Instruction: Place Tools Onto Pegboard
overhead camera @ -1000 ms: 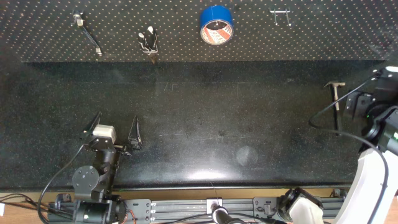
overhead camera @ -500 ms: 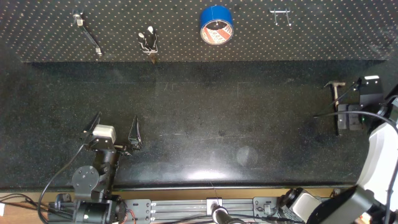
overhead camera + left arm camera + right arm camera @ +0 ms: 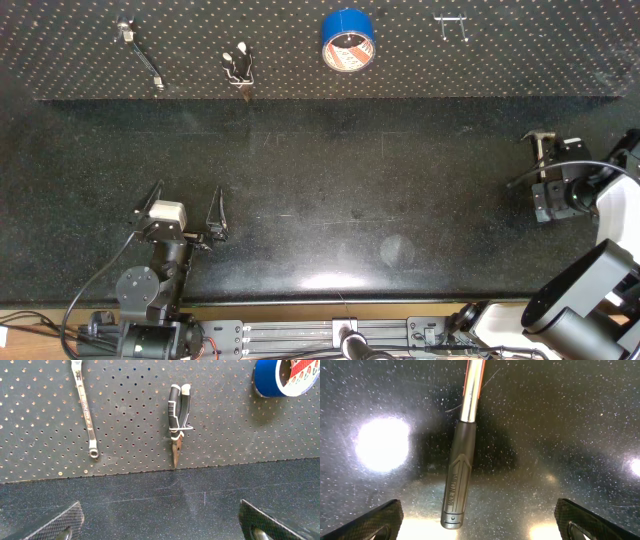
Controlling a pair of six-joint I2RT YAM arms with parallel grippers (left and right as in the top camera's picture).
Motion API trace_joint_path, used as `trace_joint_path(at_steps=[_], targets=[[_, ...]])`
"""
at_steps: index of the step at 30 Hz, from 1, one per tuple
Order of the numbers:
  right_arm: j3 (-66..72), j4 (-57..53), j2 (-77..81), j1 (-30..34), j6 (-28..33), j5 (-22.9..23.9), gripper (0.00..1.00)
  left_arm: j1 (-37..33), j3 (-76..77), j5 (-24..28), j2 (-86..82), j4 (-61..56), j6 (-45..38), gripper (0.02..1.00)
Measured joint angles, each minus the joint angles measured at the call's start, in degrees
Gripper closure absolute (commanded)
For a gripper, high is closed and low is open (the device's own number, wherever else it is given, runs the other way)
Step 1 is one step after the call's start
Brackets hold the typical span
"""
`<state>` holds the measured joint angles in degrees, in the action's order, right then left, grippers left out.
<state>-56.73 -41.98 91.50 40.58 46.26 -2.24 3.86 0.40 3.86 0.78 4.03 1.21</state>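
Hammer [image 3: 458,477] lies on the table [image 3: 380,200] in front of the pegboard [image 3: 400,60], off its right end, head toward the pegboard, handle running straight away from it. The right gripper [image 3: 480,525], the nearer one, hangs over the handle's far end, fingers spread wide, one on each side.

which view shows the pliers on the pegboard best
The left wrist view: the pliers hang nose down on the pegboard, handles and tip plain to see. The top view shows the pliers small and foreshortened. The right wrist view faces the hammer handle lying on the table.
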Motion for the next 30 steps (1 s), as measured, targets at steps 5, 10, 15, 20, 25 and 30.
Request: trace_joint_path(at_steps=[5, 10, 15, 20, 25, 30], targets=[[0.0, -1.57, 0.24, -2.14, 0.0, 2.84, 0.016, 0.0, 0.0, -0.02, 0.0, 0.0, 0.0, 0.023], [0.0, -3.76, 0.39, -2.56, -1.57, -0.2, 0.014, 0.0, 0.0, 0.0, 0.0, 0.0, 0.0, 0.023], [0.0, -2.58, 1.05, -2.56, -8.81, -4.7, 0.014, 0.0, 0.0, 0.0, 0.0, 0.0, 0.0, 0.023], [0.0, -1.27, 2.29, -2.56, -16.72, -6.05, 0.009, 0.0, 0.0, -0.02, 0.0, 0.0, 0.0, 0.023], [0.0, -0.22, 2.32, -2.56, -18.99, -5.79, 0.009, 0.0, 0.0, -0.02, 0.0, 0.0, 0.0, 0.023], [0.0, -0.55, 2.32, -2.56, -16.72, -4.87, 0.007, 0.0, 0.0, -0.02, 0.0, 0.0, 0.0, 0.025]])
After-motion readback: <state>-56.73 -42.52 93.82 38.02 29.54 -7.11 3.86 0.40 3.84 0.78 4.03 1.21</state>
